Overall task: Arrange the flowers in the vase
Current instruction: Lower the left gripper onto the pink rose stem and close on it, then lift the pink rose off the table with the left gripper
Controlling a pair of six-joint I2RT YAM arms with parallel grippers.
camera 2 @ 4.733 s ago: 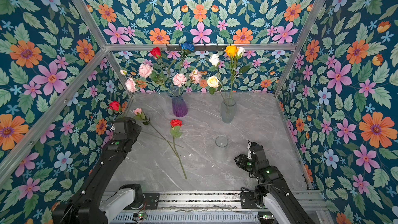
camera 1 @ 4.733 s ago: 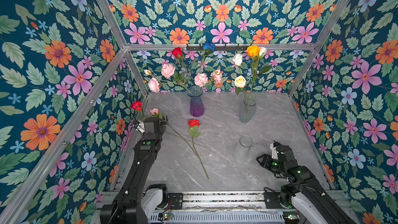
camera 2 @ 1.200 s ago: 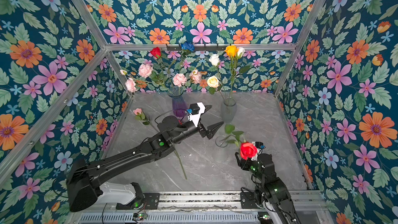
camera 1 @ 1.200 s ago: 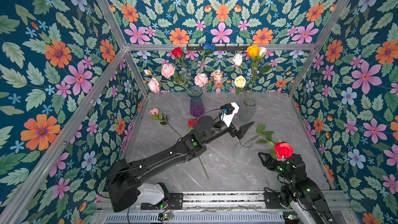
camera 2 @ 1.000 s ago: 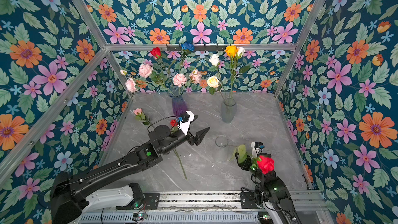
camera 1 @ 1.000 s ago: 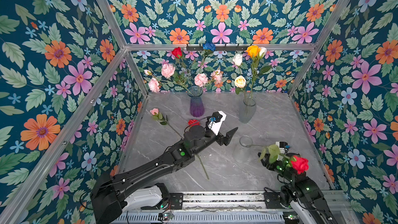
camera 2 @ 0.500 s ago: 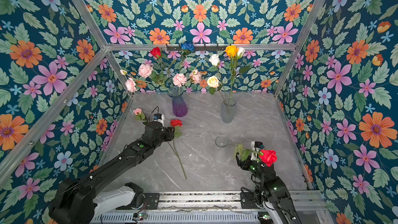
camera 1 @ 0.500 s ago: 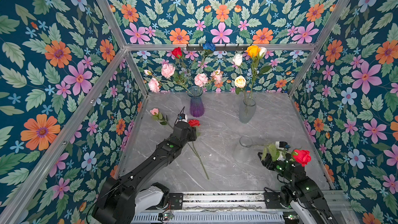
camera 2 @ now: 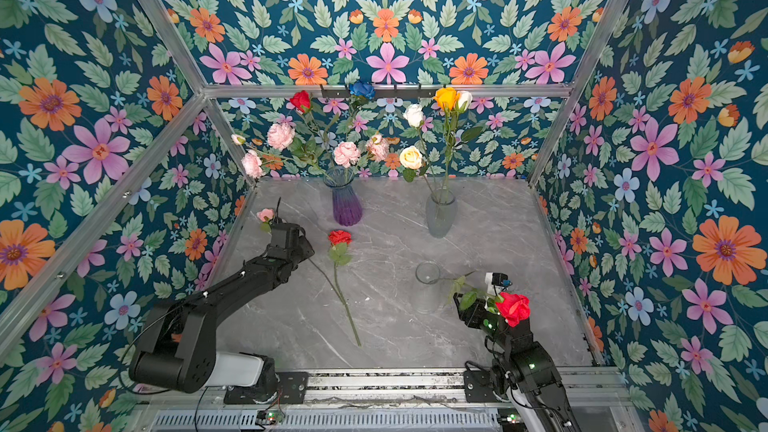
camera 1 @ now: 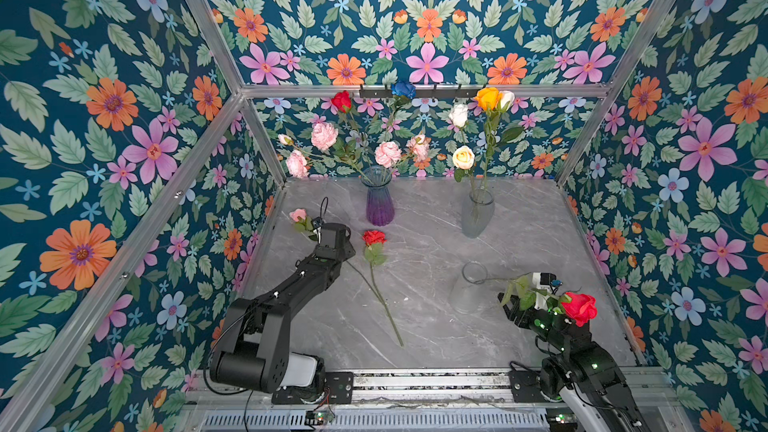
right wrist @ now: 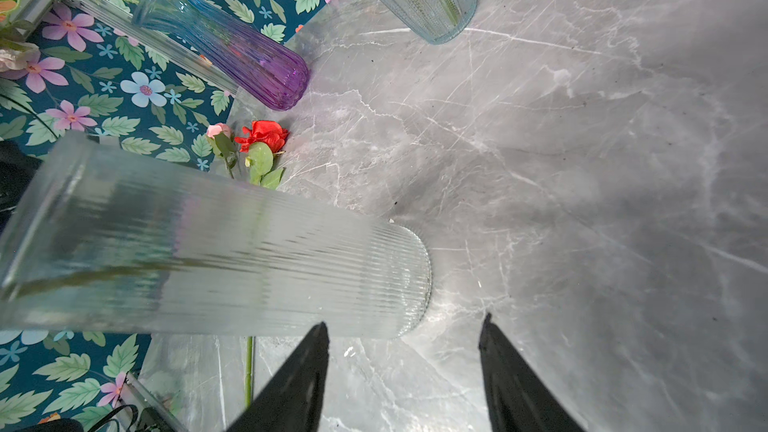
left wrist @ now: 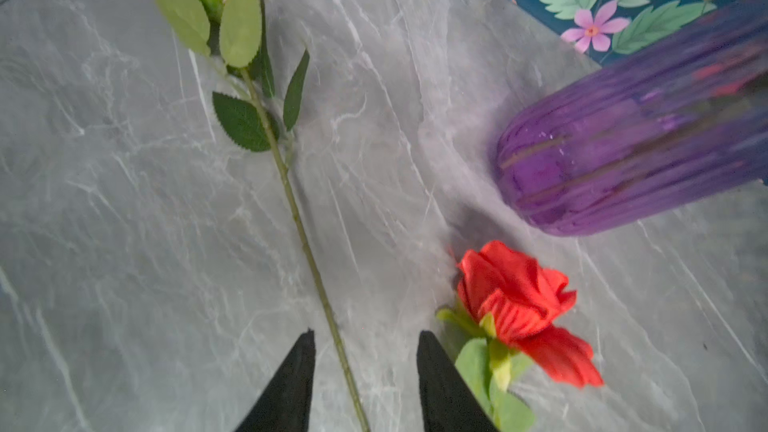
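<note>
The left gripper has its black jaws partly open astride the green stem of the pink-budded rose, gripping nothing, which lies on the grey marble tabletop beside a loose red rose, while the right gripper, jaws apart and empty, sits beside the clear ribbed glass vase that holds the leaning red rose by its stem.

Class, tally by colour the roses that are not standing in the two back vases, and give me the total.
Red: 2, the lying red rose and the raised red rose
Pink: 1, the pink rose
Total: 3
</note>
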